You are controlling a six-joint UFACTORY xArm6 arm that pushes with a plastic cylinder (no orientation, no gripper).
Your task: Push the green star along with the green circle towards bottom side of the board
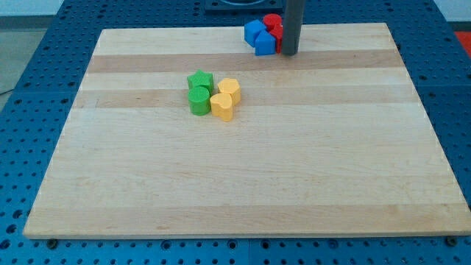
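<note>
The green star sits left of the board's centre in the upper half, with the green circle touching it just below. Two yellow blocks touch them on the right: a yellow heart and another yellow block above it. My tip rests near the view's top edge of the board, well up and to the right of the green blocks, against a cluster of blue and red blocks.
Two blue blocks and two red blocks cluster at the top of the wooden board, left of my rod. A blue perforated table surrounds the board.
</note>
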